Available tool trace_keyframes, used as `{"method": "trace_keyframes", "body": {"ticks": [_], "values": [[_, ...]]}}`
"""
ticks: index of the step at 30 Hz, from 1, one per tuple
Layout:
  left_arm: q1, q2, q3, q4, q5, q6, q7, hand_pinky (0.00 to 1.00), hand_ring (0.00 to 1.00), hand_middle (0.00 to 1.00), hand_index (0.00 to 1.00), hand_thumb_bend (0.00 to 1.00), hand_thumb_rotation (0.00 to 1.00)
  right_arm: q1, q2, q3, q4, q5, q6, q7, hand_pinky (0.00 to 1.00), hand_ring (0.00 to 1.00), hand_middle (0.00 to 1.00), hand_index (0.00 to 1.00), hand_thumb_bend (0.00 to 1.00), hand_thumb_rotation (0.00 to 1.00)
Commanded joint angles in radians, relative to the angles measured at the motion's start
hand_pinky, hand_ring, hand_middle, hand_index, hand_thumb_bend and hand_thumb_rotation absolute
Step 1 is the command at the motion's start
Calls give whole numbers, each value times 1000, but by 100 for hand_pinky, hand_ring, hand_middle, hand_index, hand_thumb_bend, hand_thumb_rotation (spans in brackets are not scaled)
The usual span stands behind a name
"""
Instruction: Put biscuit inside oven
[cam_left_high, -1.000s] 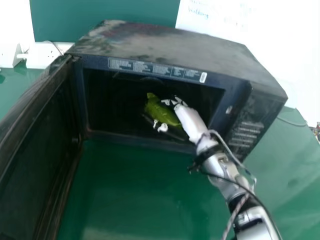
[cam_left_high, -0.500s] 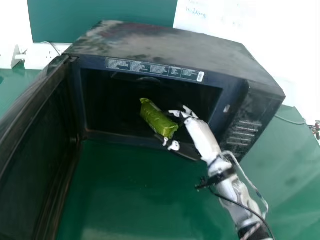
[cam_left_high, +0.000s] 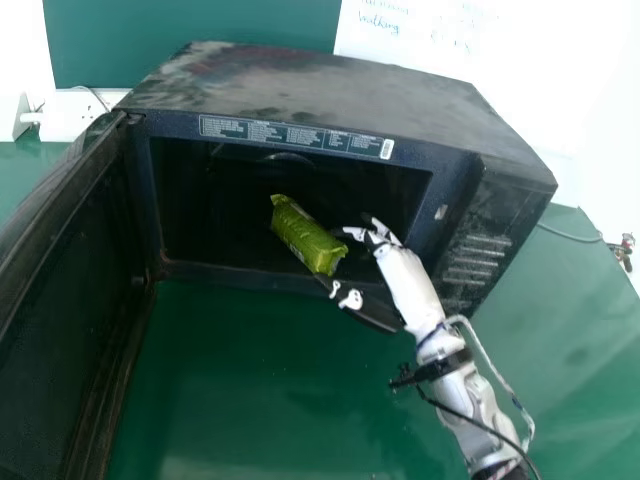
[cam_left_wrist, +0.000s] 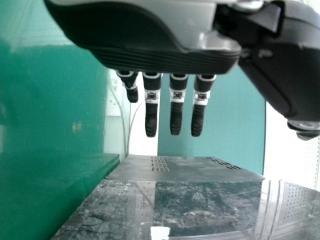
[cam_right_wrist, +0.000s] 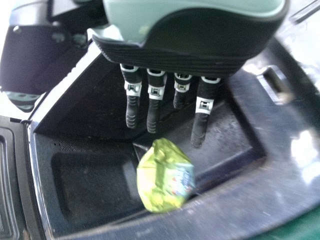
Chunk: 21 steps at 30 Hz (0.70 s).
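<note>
Head view: shiny green biscuit packet (cam_left_high: 305, 236) sits tilted at the oven's mouth

Seen from above, the right robot hand (cam_left_high: 407, 280), white and black, is spread wide beside the packet at the opening of a boxy black oven (cam_left_high: 330, 90). The fingers (cam_right_wrist: 132, 110) are straight and not curled round the wrapper; whether the thumb touches its near end cannot be told. The dark, framed door (cam_left_high: 70, 300) stands open over the glossy green worktop (cam_left_high: 280, 390). The left robot hand (cam_left_wrist: 165, 55), fingers extended, shows in the left wrist view.

The step appears to be the release, with the packet's near end close to the lower front lip (cam_left_high: 230, 275). Done well, it calls for a gentle nudge inward from that end, fingers straight, until the whole packet lies flat past the lip. Backing out too early could leave it jutting; a thumb catching the wrapper could drag it out.
</note>
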Motion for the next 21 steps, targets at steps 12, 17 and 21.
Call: {"method": "trace_keyframes", "body": {"ticks": [12, 17, 21], "values": [[-5, 6, 12, 25, -14, -8, -11, 77, 77, 84, 81, 76, 74, 40, 35, 0, -17, -38, -64, -124, 59, 72, 82, 81, 94, 54], [-11, 10, 11, 41, 0, -31, -18, 80, 78, 85, 82, 77, 73, 97, 28, -16, -73, -15, -70, -107, 60, 73, 82, 81, 95, 56], [-10, 7, 10, 34, -5, -21, -10, 83, 78, 85, 82, 79, 75, 150, 18, -35, -139, 11, -61, -71, 58, 72, 82, 81, 95, 55]]}}
